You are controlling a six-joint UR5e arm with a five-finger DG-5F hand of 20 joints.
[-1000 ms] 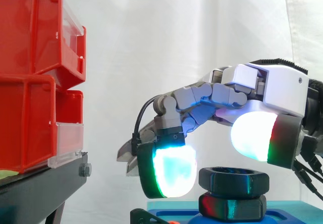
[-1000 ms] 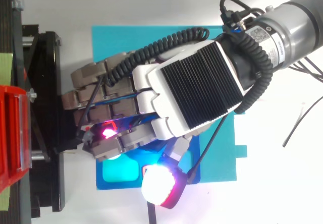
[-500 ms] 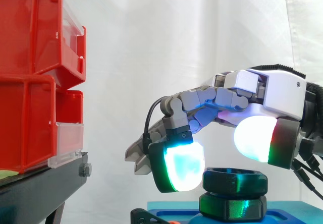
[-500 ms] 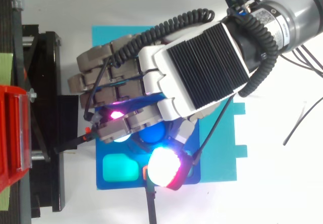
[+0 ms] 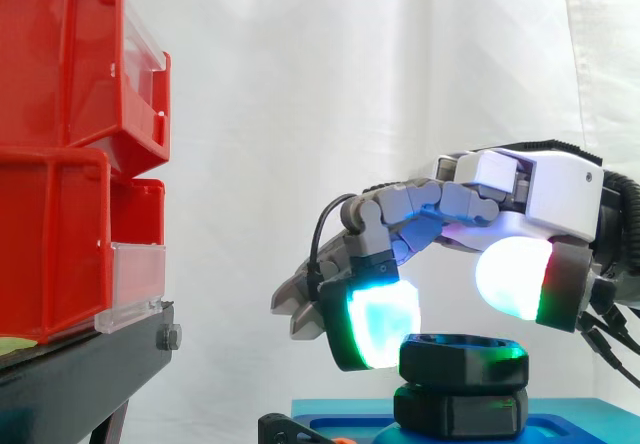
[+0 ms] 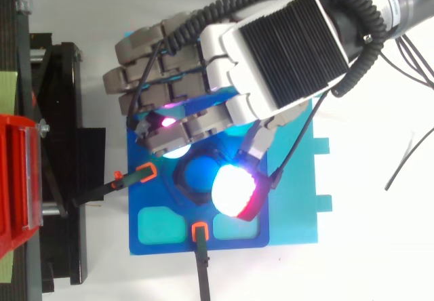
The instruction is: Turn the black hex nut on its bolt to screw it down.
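Note:
The black hex nut sits on its blue bolt, above a second black nut, on the blue fixture plate. My hand arches over it from the right with its fingers curled down. A cyan-glowing fingertip hovers by the nut's left side. The white-glowing thumb pad sits over the nut's near right rim.
Stacked red bins stand on a black stand to the left, close to my knuckles. Two orange-tipped black clamps hold the plate, which lies on a teal mat.
The hand swung toward the far side and right. Its cyan fingertip closed in on the nut's left side and the thumb pad came over its rim.

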